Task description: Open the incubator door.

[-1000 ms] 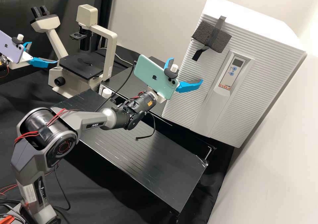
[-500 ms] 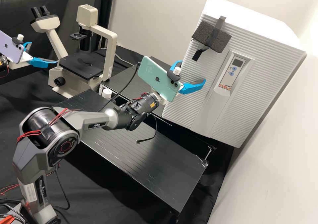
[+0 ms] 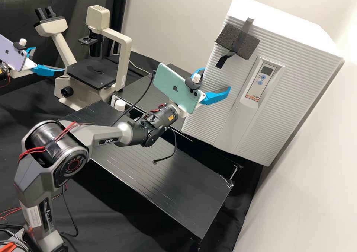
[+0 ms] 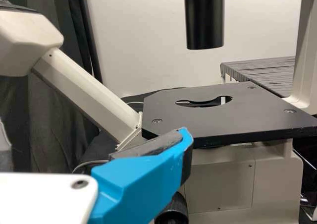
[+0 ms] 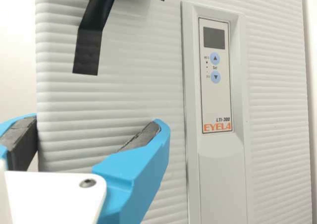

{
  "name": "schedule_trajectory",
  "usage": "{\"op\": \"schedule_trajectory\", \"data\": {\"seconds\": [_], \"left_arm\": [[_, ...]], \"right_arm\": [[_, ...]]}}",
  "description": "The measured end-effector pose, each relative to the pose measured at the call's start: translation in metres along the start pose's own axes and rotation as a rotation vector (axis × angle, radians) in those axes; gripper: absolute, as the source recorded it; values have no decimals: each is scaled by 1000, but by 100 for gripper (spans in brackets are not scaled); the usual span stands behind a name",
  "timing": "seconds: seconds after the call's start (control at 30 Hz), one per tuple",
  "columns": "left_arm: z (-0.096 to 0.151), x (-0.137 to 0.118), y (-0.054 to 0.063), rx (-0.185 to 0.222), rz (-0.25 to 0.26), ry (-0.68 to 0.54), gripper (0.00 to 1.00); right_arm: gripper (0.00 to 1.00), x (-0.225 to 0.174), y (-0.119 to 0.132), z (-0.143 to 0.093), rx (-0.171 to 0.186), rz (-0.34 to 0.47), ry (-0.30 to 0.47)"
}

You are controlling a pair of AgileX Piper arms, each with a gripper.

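The white ribbed incubator door [image 3: 212, 118] is closed, with a control panel [image 3: 260, 81] on its front. Beside the door's left edge, my right gripper [image 3: 216, 80] is open. In the right wrist view, the right gripper [image 5: 96, 120] has one finger past the edge of the door [image 5: 109, 100] and the other in front of its ribbed face; whether either touches it I cannot tell. Far off at the left, my left gripper [image 3: 48, 60] stands open near the microscope [image 3: 91, 73]. From its own wrist, the left gripper [image 4: 94, 131] is before the microscope's black stage [image 4: 233, 115].
A dark foam block [image 3: 238, 41] is taped on the upper door. The black slatted bench top [image 3: 160, 181] extends below the right arm. A white-capped object [image 3: 119, 104] stands near the microscope's base, and a black cable [image 3: 143, 95] hangs by the right arm.
My right gripper has shifted slightly right, towards the incubator, then a little back; its fingers remain apart. The left gripper and the door have stayed still.
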Motion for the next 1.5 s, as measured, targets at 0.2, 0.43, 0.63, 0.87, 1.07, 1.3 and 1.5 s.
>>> {"op": "schedule_trajectory", "data": {"seconds": [0.2,0.43,0.63,0.87,1.07,1.3,1.5], "left_arm": [[0,0,0,0,0,0,100],[0,0,0,0,0,0,100],[0,0,0,0,0,0,100],[0,0,0,0,0,0,100],[0,0,0,0,0,0,100],[0,0,0,0,0,0,100],[0,0,0,0,0,0,100]], "right_arm": [[0,-1,1,2,-13,-5,-1],[0,-3,-1,5,-11,-17,-8],[0,-6,5,7,-7,-5,-4],[0,-8,8,11,-13,-5,-4],[0,-15,14,13,-10,2,21],[0,-25,17,13,7,7,31],[0,-33,21,15,6,9,41]]}}
